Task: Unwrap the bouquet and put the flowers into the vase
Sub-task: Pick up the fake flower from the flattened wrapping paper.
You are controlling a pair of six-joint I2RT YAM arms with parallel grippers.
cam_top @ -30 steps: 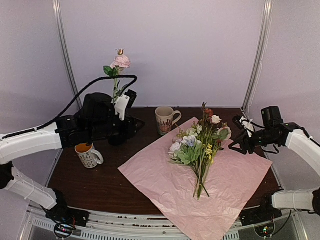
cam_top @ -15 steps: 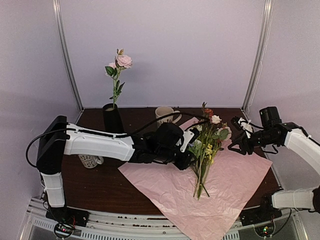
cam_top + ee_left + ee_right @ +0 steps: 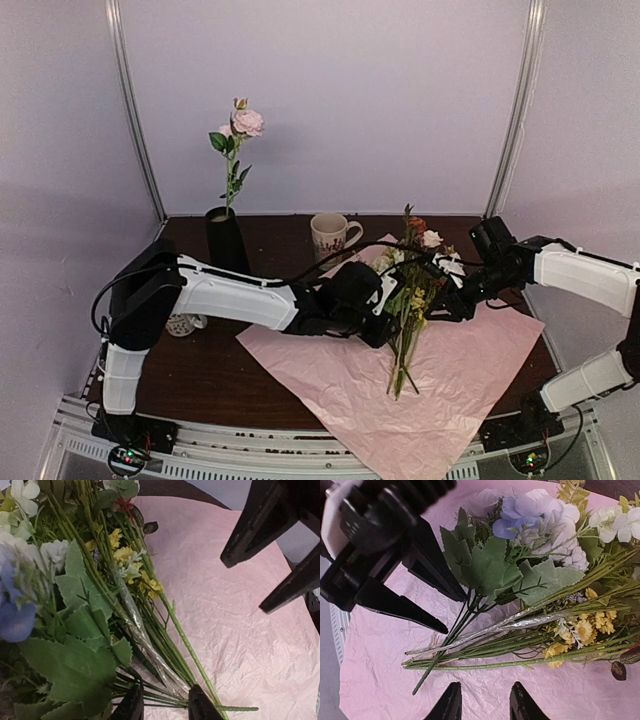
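flowers (image 3: pixel 408 290): loose bunch lying on the opened paper (image 3: pixel 470 365), mid-right of the surface (image 3: pixel 200 370)
vase (image 3: pixel 227 240): back left, one pink rose (image 3: pixel 247 122) standing in it
left pincer (image 3: pixel 165 706): jaws parted, tips at the stems, nothing clamped
right pincer (image 3: pixel 482 700): parted, just beside the stems, empty
progress: unwrap looks done; most of the bunch not yet in the vase

A paper (image 3: pixel 470 370) lies spread on the bench (image 3: pixel 200 375), right of centre, its near corner hanging over the front edge. The flowers (image 3: pixel 408 300) lie on it, heads to the back, stems to the front. A mug (image 3: pixel 328 238) stands just behind the paper. Left of it, at the back, stands the vase (image 3: pixel 226 240) with one rose (image 3: pixel 245 122) in it. A second mug (image 3: pixel 182 324) stands at the left, partly behind the left arm. The left fingers (image 3: pixel 131 707) meet the stems from the left. The right fingers (image 3: pixel 451 705) are over the paper, just right of the stems.
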